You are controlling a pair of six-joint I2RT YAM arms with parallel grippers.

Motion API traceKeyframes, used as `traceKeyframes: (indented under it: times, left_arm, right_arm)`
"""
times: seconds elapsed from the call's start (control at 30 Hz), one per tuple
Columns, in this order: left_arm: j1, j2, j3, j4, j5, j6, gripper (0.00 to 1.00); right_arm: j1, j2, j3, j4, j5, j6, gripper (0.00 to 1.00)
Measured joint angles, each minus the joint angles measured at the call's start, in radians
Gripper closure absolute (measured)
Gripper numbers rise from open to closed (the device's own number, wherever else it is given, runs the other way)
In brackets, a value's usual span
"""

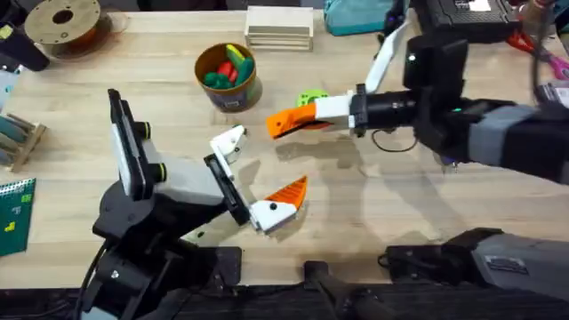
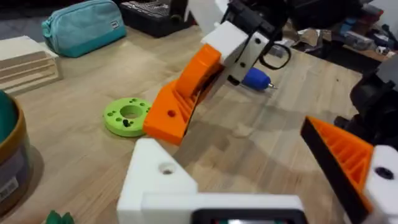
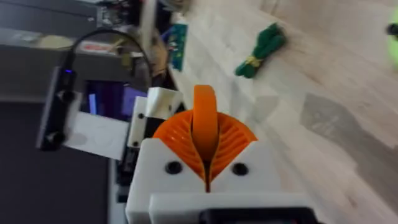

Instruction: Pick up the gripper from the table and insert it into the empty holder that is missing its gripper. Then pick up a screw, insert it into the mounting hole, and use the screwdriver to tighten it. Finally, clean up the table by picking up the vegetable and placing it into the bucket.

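Overhead view: the right gripper (image 1: 289,120), just right of centre, is clamped on the orange gripper (image 1: 283,124). Lower centre, the left gripper (image 1: 262,182) stands apart; its white holder (image 1: 229,140) lacks a finger. The bucket (image 1: 229,78) sits upper centre.

A light wood-plank counter (image 1: 373,213) lies under even light; a teal pouch (image 1: 356,16) and stacked wooden blocks (image 1: 279,27) sit at its far edge
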Motion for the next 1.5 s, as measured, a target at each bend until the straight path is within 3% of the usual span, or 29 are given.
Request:
traceKeyframes:
  times: [0.33,0.5,1.5]
  left_arm:
    - [0.000,0.000,0.000,0.000,0.000,0.000,0.014]
    - [0.000,0.000,0.000,0.000,-0.001,0.000,0.013]
    - [0.000,0.000,0.000,0.007,-0.016,0.001,0.014]
  right_arm:
    - [0.070,0.137,0.000,0.271,-0.121,0.303,0.981]
    - [0.096,0.146,0.000,0.307,-0.136,0.374,0.982]
    - [0.154,0.151,0.040,0.309,-0.149,0.458,0.982]
